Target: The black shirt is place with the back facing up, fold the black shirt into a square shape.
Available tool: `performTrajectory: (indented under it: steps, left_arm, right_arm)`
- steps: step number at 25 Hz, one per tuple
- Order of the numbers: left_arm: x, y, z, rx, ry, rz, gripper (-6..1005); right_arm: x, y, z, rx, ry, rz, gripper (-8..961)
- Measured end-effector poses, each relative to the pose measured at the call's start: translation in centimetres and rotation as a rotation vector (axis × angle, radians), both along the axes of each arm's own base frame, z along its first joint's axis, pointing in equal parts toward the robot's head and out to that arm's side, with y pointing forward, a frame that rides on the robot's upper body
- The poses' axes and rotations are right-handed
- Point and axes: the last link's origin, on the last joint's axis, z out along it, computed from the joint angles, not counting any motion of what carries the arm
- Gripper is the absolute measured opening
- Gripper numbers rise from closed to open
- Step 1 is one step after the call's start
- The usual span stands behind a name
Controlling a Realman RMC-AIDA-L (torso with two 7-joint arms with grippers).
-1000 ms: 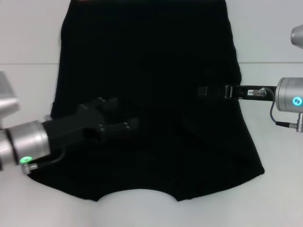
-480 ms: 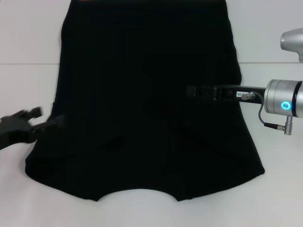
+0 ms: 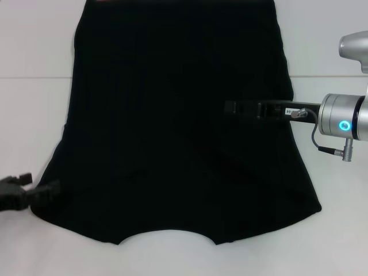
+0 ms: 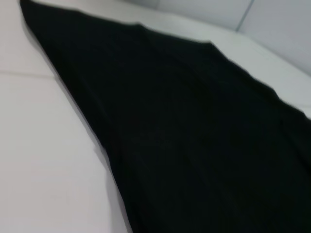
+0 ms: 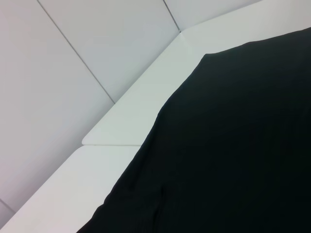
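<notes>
The black shirt lies flat on the white table, plain side up, its curved edge nearest me. No lettering shows. It also fills part of the left wrist view and the right wrist view. My left gripper is open and empty at the shirt's near left corner, low over the table beside the fabric edge. My right gripper reaches in from the right over the shirt's right half, black against the black cloth.
The white table has a seam line running across it behind the grippers. Bare table surface lies left, right and in front of the shirt. White wall panels show beyond the table's far edge.
My left gripper has pulled back from over the shirt's left half to its near left corner. My right gripper has moved a little farther in over the shirt. The shirt lies unchanged.
</notes>
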Motion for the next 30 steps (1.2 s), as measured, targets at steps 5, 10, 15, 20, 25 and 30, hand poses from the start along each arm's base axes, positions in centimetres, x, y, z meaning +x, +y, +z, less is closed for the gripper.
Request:
performTrajectory:
  steps: [5, 10, 15, 20, 25, 30]
  left_arm:
    - [0.1, -0.1, -0.6, -0.036, 0.006, -0.003, 947]
    - [0.1, -0.1, -0.6, -0.04, 0.005, -0.002, 899]
    - [-0.5, -0.2, 0.0, -0.03, 0.008, 0.034, 839]
    - [-0.6, -0.3, 0.0, -0.032, 0.006, 0.039, 716]
    - [-0.5, -0.3, 0.0, -0.035, 0.008, 0.035, 373]
    - [-0.2, 0.0, -0.1, -0.042, 0.009, 0.018, 270]
  right_arm:
    - [-0.1, 0.0, 0.0, -0.001, -0.002, 0.003, 637]
    - [0.0, -0.1, 0.0, -0.002, 0.001, 0.001, 638]
    - [0.2, -0.2, 0.0, -0.004, 0.003, -0.003, 637]
    - [0.3, -0.3, 0.0, -0.006, 0.002, -0.004, 632]
    - [0.5, -0.4, 0.0, -0.009, 0.0, -0.006, 626]
    - [1.0, -0.5, 0.3, -0.008, 0.006, -0.026, 599]
